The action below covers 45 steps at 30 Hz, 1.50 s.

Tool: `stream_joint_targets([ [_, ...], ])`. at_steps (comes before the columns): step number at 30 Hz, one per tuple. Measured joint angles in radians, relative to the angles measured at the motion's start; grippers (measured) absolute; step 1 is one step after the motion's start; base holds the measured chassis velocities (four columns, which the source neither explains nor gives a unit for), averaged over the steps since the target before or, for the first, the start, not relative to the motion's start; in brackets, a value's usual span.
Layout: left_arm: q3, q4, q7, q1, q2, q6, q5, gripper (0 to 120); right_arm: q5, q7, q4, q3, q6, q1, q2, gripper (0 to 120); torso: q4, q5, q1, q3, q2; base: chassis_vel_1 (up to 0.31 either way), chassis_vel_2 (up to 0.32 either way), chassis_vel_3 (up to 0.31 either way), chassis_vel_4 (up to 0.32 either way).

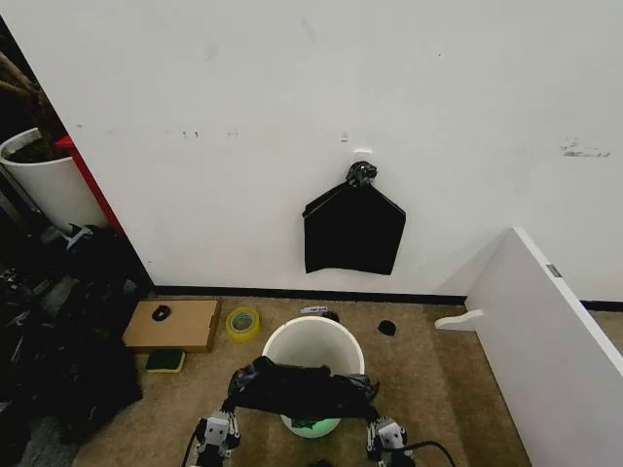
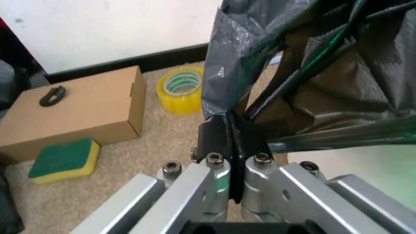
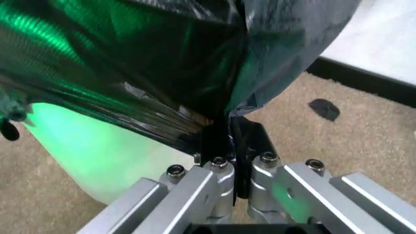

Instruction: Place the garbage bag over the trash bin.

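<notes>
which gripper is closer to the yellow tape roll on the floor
Left. The left gripper, shut on the garbage bag, sits just in front of the tape roll; the right gripper holds the bag's other end, across the trash bin.

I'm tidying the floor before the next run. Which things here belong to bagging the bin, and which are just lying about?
In use: garbage bag, stretched between left gripper and right gripper, both shut on it; trash bin.

Lying about: cardboard box, yellow tape roll, sponge, black bundle on the wall, potted plant.
</notes>
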<state>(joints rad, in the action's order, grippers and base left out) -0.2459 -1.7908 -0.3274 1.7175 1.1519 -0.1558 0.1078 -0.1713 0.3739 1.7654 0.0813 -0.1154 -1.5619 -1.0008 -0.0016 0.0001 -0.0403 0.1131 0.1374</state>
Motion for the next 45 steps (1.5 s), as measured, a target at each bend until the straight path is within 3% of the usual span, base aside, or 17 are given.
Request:
stream_joint_targets([
  [7,0.002,-0.004,0.004,-0.008,0.000,0.016,0.018,0,0.015,-0.011,-0.015,0.002,-0.009,0.004,-0.012,0,0.0000,0.0000,0.000,0.000,0.000,0.000,0.000,0.000,0.000],
  [14,0.003,-0.026,0.008,-0.006,-0.009,0.049,0.024,0,0.052,-0.083,0.037,-0.019,-0.041,-0.052,0.028,4,-0.0001,-0.0001,0.000,0.000,0.000,0.000,0.000,0.000,0.000],
  [16,0.002,-0.050,0.010,0.002,-0.019,0.091,0.024,10,0.061,-0.143,0.062,-0.036,-0.054,-0.090,0.059,13,0.0000,-0.0001,0.000,0.000,0.000,0.000,0.000,0.000,0.000],
  [18,0.001,-0.060,0.010,0.005,-0.023,0.109,0.023,11,0.062,-0.158,0.067,-0.041,-0.055,-0.100,0.066,16,0.0000,0.0000,0.000,0.000,0.000,0.000,0.000,0.000,0.000],
  [24,-0.008,-0.167,0.007,0.034,-0.063,0.338,0.055,38,0.066,-0.261,0.074,-0.090,-0.073,-0.154,0.120,43,0.0000,0.0000,0.000,0.000,0.000,0.000,0.000,0.000,0.000],
  [26,-0.009,-0.174,0.007,0.036,-0.066,0.351,0.058,39,0.066,-0.267,0.074,-0.093,-0.076,-0.157,0.123,45,0.0000,0.0000,0.000,0.000,0.000,0.000,0.000,0.000,0.000],
  [29,-0.021,-0.219,0.020,0.049,-0.090,0.418,0.062,52,0.073,-0.332,0.077,-0.113,-0.107,-0.180,0.139,58,0.0000,-0.0001,0.000,0.000,0.000,0.000,0.000,0.000,0.000],
  [31,-0.032,-0.242,0.057,0.058,-0.104,0.435,0.062,63,0.081,-0.361,0.078,-0.124,-0.127,-0.191,0.143,68,0.0000,-0.0001,0.000,0.000,0.000,0.000,0.000,0.000,0.000],
  [33,-0.034,-0.245,0.066,0.060,-0.108,0.435,0.062,65,0.082,-0.364,0.078,-0.126,-0.129,-0.191,0.143,70,0.0000,-0.0001,0.000,0.000,0.000,0.000,0.000,0.000,0.000],
  [38,-0.053,-0.268,0.201,0.086,-0.166,0.410,0.040,88,0.095,-0.390,0.082,-0.155,-0.160,-0.216,0.147,94,-0.0001,-0.0001,0.000,0.000,0.000,0.000,0.000,0.000,0.000],
  [42,-0.057,-0.278,0.249,0.106,-0.209,0.404,0.001,98,0.106,-0.391,0.121,-0.181,-0.180,-0.237,0.158,100,0.0000,-0.0001,0.000,0.000,0.000,0.000,0.000,0.000,0.000],
  [45,-0.059,-0.306,0.243,0.142,-0.247,0.419,-0.037,100,0.136,-0.371,0.173,-0.218,-0.185,-0.265,0.179,100,-0.0001,-0.0003,0.000,0.000,0.000,0.000,0.000,0.000,0.000],
])
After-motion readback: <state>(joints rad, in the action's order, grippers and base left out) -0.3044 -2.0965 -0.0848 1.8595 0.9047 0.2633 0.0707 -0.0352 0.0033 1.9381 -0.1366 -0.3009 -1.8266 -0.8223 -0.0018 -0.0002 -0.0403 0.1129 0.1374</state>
